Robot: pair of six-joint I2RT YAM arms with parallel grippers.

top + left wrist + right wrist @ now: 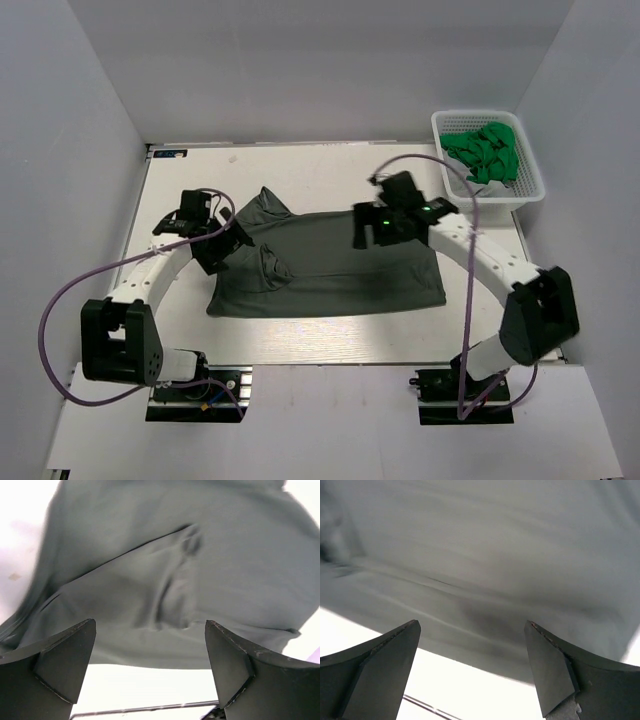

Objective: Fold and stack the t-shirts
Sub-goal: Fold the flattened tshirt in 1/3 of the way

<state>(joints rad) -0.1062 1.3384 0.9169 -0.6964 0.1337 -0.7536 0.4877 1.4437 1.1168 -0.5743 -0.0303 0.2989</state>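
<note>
A dark grey shirt (330,262) is spread near the middle of a white table (300,170), between the two arms. In the top view it is laid out as a wide, roughly rectangular sheet of soft matte cloth. A sleeve sticks out at its far left corner, and a small raised fold is seen left of its middle. Shallow creases are shown on it in the left wrist view (175,555). In the right wrist view (495,540) the cloth is blurred and smooth, with one long faint ridge.

The left gripper (225,242) is held at the shirt's left edge. Its jaws are spread wide and nothing is gripped. In its own view (150,625) two dark wedge-shaped fingers (60,660) are seen apart, with grey cloth and white table between them. The right gripper (365,228) is held over the shirt's far edge, right of the middle. It (471,624) too is spread wide and nothing is gripped. Neither gripper touches the cloth.

Crumpled bright green shirts (485,150) are heaped in a white plastic lattice basket (530,190) at the far right corner, well apart from the grey shirt. A purple cable (55,310) is looped beside the left arm.
</note>
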